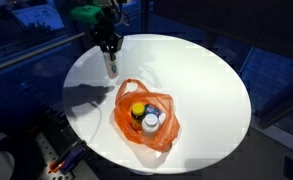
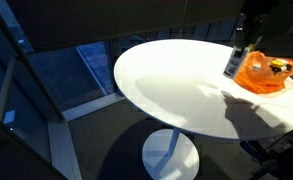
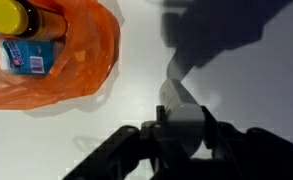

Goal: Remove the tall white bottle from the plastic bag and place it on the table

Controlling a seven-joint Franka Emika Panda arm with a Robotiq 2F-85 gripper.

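The tall white bottle (image 1: 111, 65) hangs upright above the round white table (image 1: 196, 70), held between the fingers of my gripper (image 1: 109, 48). In an exterior view the bottle (image 2: 233, 63) sits just left of the orange plastic bag (image 2: 263, 76). In the wrist view the bottle (image 3: 182, 100) runs between my gripper's fingers (image 3: 182, 128), which are shut on it. The orange bag (image 1: 144, 118) lies open on the table, apart from the bottle. It holds a yellow-capped bottle (image 3: 10, 17) and a white container with a blue label (image 3: 26, 60).
The table edge (image 2: 146, 95) drops off to a dark floor. The table stands on a white pedestal base (image 2: 170, 155). Dark glass panels and railing surround the table.
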